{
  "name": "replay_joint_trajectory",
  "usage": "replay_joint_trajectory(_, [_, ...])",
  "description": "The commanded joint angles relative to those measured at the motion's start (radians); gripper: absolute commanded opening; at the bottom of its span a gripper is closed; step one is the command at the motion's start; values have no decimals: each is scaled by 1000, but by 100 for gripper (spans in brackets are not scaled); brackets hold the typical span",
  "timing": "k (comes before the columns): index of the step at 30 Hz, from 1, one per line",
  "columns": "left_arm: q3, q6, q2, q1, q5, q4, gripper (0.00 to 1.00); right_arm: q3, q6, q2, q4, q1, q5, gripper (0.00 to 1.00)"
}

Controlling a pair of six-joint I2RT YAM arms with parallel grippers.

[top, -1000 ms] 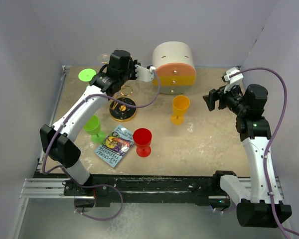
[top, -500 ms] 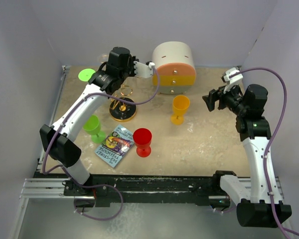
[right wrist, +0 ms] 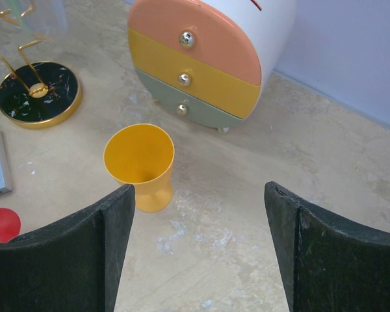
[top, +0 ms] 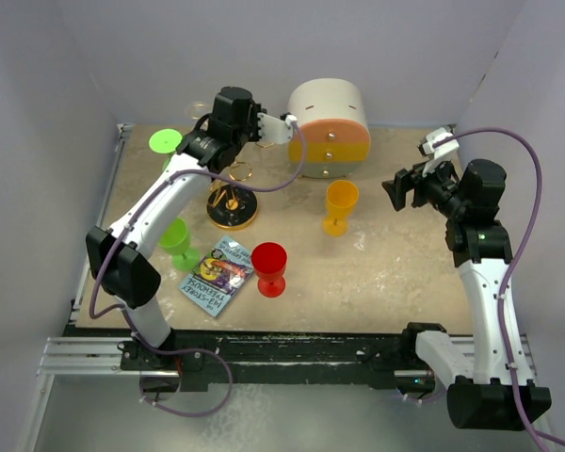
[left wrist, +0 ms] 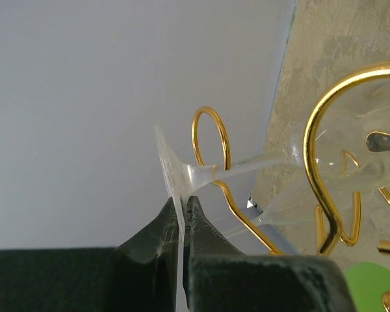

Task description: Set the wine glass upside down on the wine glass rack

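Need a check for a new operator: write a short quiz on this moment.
1. True or false: the right gripper grips the yellow cup.
2. Which part of the wine glass does the left gripper pinch? A) bowl B) stem C) foot
3. How many knobs show on the front of the drawer box?
Key: 1 false, the right gripper is open and the yellow cup stands untouched; 2 C; 3 three.
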Motion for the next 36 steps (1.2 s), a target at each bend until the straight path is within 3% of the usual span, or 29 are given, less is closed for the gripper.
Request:
replay_joint_trajectory(1, [60, 44, 6, 7, -51, 94, 0, -2, -13, -13, 30, -8, -17, 83])
replay_joint_trajectory(13, [65, 51, 25, 5, -47, 104, 0, -2, -16, -13, 28, -8, -19, 83])
replay_joint_trajectory(20, [65, 29, 23, 5, -1, 91, 12, -4, -17, -11, 30, -9, -19, 83])
replay_joint_trajectory(36, [92, -14, 52, 4, 46, 29, 16, -6, -19, -13, 30, -11, -18, 83])
